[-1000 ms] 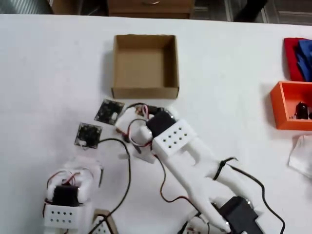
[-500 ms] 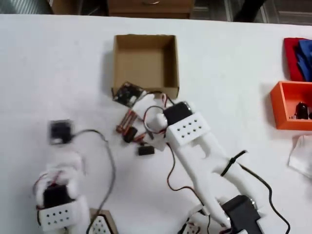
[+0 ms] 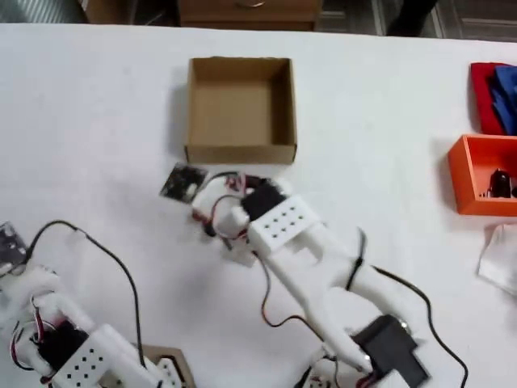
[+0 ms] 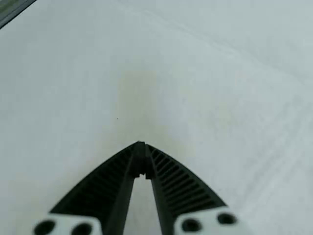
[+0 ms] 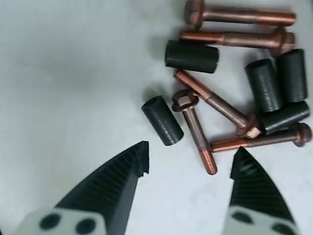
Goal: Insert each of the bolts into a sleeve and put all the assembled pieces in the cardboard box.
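Observation:
Several copper bolts and black sleeves lie loose in a pile on the white table. In the right wrist view, one bolt and a separate sleeve lie just ahead of my right gripper, which is open and empty. Another sleeve and two long bolts lie farther off. The right arm hangs over the pile, just in front of the cardboard box, which looks empty. My left gripper is shut over bare table, its arm at the near left corner.
An orange bin holding a dark object stands at the right edge, with red and blue cloth behind it and something white in front. Cables trail from both arms across the table.
The left arm has swung away from the pile to the near left corner. The right arm moved up toward the box, then came back down over the pile.

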